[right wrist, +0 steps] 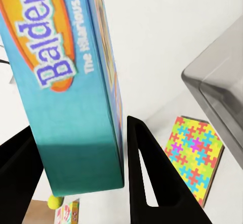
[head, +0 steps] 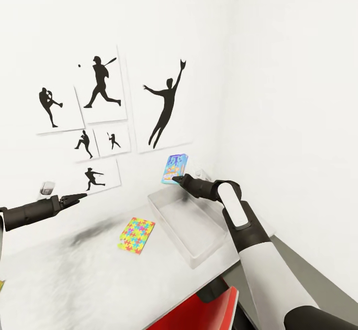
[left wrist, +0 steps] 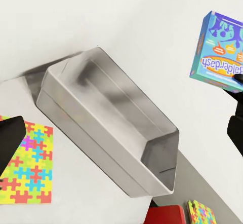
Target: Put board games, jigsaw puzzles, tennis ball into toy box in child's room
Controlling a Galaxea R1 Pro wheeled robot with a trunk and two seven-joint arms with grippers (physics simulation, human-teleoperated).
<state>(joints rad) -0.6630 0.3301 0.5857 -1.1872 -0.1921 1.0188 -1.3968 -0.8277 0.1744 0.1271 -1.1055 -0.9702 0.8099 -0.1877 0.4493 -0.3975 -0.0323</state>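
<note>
- the right tool [head: 175, 178] is clenched on a blue board game [head: 174, 168] lettered "balderdash", holding it upright in the air above the far end of the toy box [head: 175, 206].
- in the right wrist view the board game [right wrist: 71, 82] sits between the two black fingers [right wrist: 147, 178], its bottom edge down in the grip.
- the toy box, a pale grey translucent bin with sloping sides, stands on the table [head: 74, 280] near the corner of the white-walled room; in the left wrist view its inside [left wrist: 116, 122] looks bare.
- a jigsaw puzzle [head: 136, 235] lies flat on the table just beside the toy box, on its left side, apart from both tools.
- the left tool [head: 79, 197] hovers over the table well to the left of the toy box and holds nothing; i cannot tell how far its fingers are parted.
- a second jigsaw puzzle [left wrist: 202, 213] shows in the left wrist view by the other long side of the toy box, next to a red chair [head: 199, 310].
- the tennis ball [right wrist: 54, 201] shows small and far in the right wrist view, below the held board game.
- black silhouette sports pictures [head: 104, 84] hang on the wall behind the table.
</note>
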